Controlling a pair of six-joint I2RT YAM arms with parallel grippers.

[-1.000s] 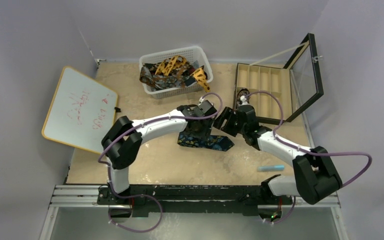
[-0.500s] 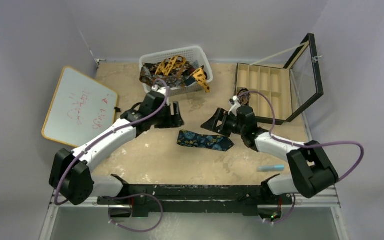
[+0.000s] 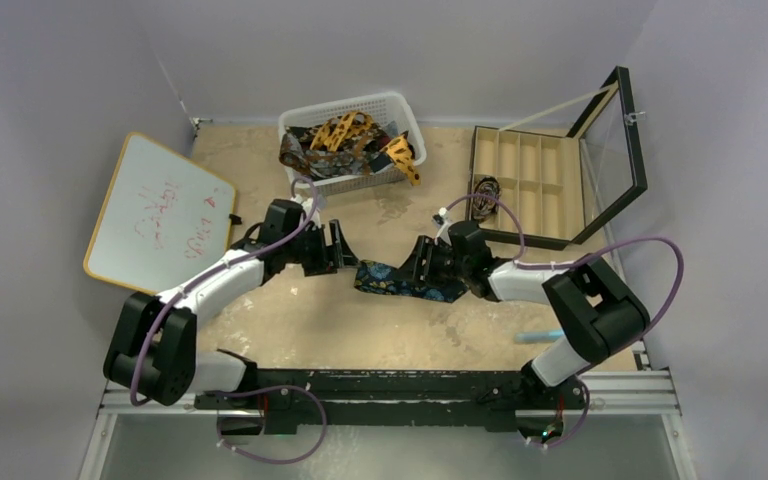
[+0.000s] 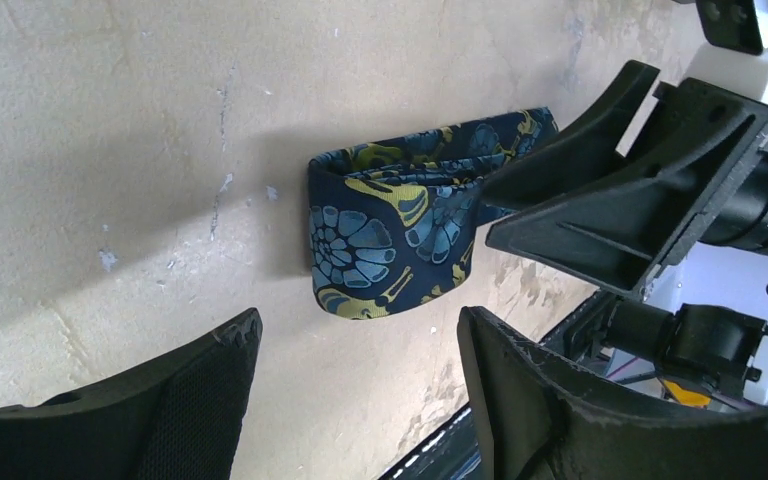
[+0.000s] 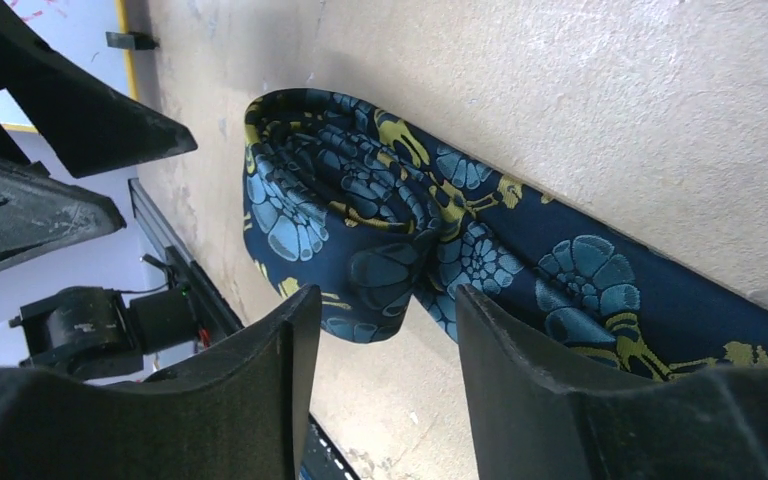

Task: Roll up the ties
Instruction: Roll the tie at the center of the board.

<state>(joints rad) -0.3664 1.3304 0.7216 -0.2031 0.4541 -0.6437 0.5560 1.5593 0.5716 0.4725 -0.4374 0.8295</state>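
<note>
A navy tie [image 3: 410, 283] with blue-gold print lies folded on the tan table, its left end doubled over into a loose loop. My left gripper [image 3: 346, 256] is raised at that left end and open; in the left wrist view the tie [image 4: 392, 240] lies just beyond the empty gap of the gripper [image 4: 360, 345]. My right gripper [image 3: 418, 264] hovers over the tie's middle from the right. It is open, and the bunched fold of the tie [image 5: 380, 215] sits just ahead of the fingertips of the gripper [image 5: 385, 320]. Orange-yellow and dark ties [image 3: 345, 138] fill the basket.
The white mesh basket [image 3: 396, 101] stands at the back centre. A whiteboard [image 3: 158, 218] lies at the left. An open black case with tan compartments [image 3: 530, 175] stands at the right, a small dark bundle [image 3: 486, 188] in its near corner. A light blue stick [image 3: 542, 336] lies front right.
The left arm swung off the tie to the left, then moved its gripper toward the tie's left end. The right gripper moved left and down onto the tie's middle. The tie has stayed put.
</note>
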